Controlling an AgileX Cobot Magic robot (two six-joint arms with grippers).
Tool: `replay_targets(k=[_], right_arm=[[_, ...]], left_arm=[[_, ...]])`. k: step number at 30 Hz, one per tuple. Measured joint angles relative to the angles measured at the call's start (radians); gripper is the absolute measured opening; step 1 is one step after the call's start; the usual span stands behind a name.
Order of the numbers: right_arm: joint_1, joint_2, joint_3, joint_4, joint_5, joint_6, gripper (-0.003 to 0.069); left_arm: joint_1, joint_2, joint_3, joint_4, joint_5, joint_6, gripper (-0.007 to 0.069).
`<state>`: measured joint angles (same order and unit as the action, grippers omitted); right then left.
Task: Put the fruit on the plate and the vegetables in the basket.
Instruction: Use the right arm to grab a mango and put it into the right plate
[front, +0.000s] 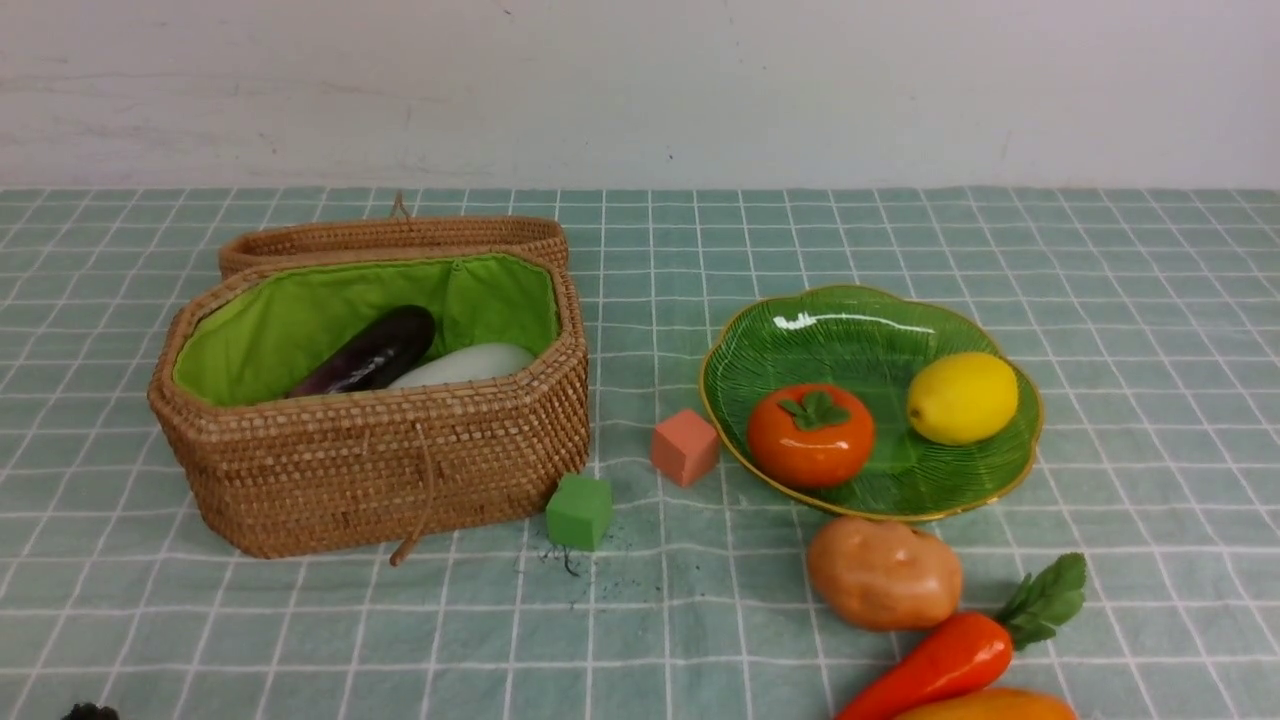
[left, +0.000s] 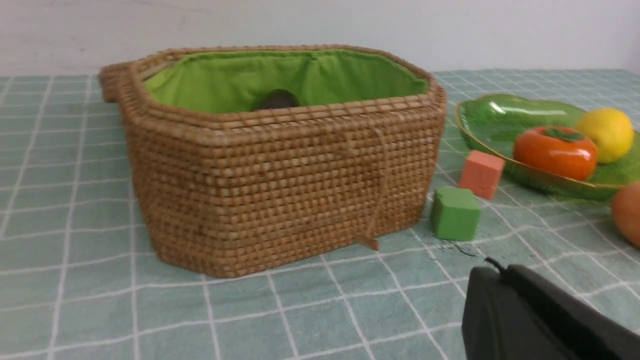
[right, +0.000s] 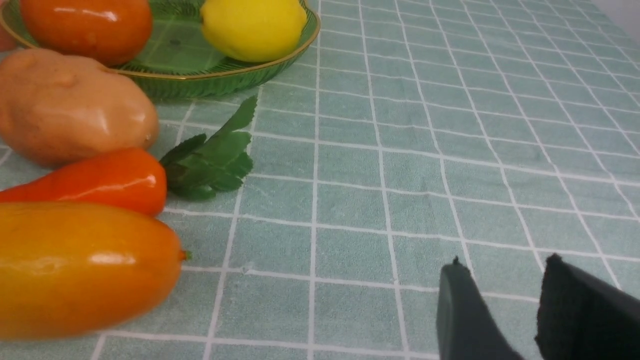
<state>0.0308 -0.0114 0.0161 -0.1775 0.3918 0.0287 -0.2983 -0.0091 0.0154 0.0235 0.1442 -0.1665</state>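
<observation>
Three pieces lie unsorted by the near edge of the table's pale green checked cloth (front: 1150, 300), right of the middle: a smooth oblong orange-yellow toy mango (front: 990, 705), a glossy orange plastic carrot with soft green leaves (front: 940, 665) and a tan lumpy potato (front: 884, 572), packed in a row that runs up to the plate. By my reckoning the mango is owed to the plate and the other two to the basket. The right gripper (right: 505, 272) hangs low beside them, black fingers apart and empty, likely readied for one of these. The left gripper (left: 500, 280), fingers together and holding nothing, sits low before the basket. Farther in, a matte green cube (front: 579, 510) and a pink one (front: 685, 446) lie between the two containers. Beyond, the wide glossy green glass plate (front: 860, 330), leaf-ribbed with a scalloped gold rim, carries a round orange persimmon (front: 810, 435) and a yellow lemon (front: 962, 397). Left of it, the brown woven wicker basket (front: 380, 470), lined in bright green cloth, holds a dark purple eggplant (front: 372, 352) and a white radish (front: 462, 364). Its hinged lid (front: 400, 238) is folded back toward the far edge.
</observation>
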Motion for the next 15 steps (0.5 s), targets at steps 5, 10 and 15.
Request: replay_targets(k=[5, 10, 15], right_arm=[[0.000, 0.000, 0.000, 0.000, 0.000, 0.000, 0.0241], [0.000, 0.000, 0.000, 0.000, 0.000, 0.000, 0.0241], [0.000, 0.000, 0.000, 0.000, 0.000, 0.000, 0.0241]], left_arm=[[0.141, 0.000, 0.011, -0.064, -0.018, 0.022, -0.0010], [0.215, 0.000, 0.013, -0.045, 0.177, -0.040, -0.0007], [0.246, 0.000, 0.015, -0.023, 0.246, -0.055, -0.0007]])
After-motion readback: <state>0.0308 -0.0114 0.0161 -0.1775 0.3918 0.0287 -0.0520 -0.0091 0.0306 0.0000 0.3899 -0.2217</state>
